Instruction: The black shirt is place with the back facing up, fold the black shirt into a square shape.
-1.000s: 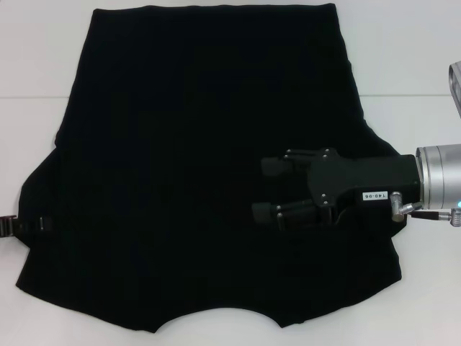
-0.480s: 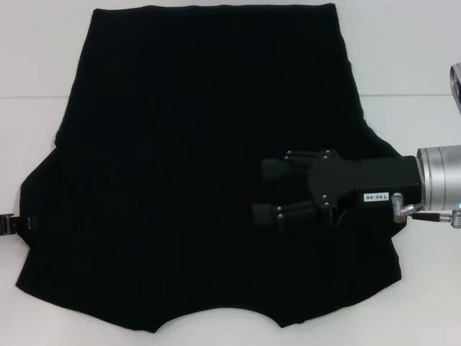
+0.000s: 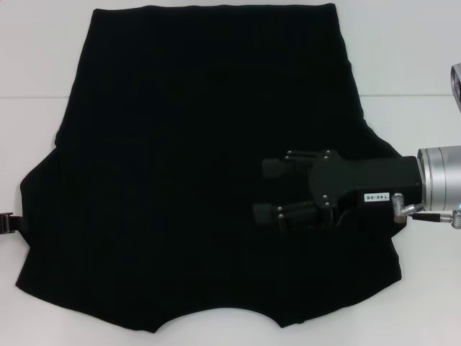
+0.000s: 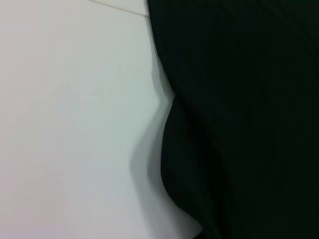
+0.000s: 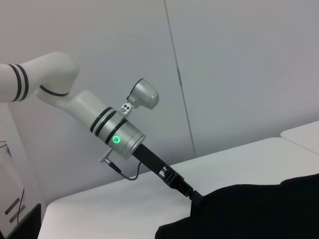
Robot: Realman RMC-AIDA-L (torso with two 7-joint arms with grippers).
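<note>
The black shirt (image 3: 194,144) lies spread flat on the white table (image 3: 43,58) and fills most of the head view; no lettering shows. My right gripper (image 3: 268,191) reaches in from the right over the shirt's right part, open, with nothing between its fingers. Only a small piece of my left gripper (image 3: 7,222) shows at the shirt's left sleeve edge. In the right wrist view the left gripper (image 5: 192,197) meets the edge of the shirt (image 5: 259,209). The left wrist view shows the shirt's (image 4: 249,124) curved edge, slightly raised with a shadow beneath.
Bare white table (image 4: 65,124) surrounds the shirt on the left, right and far sides. A thin seam line crosses the table behind the shirt. A grey wall stands beyond the table in the right wrist view.
The visible piece of my left gripper at the left sleeve has drawn back slightly toward the left edge. The right gripper and the shirt have stayed put.
</note>
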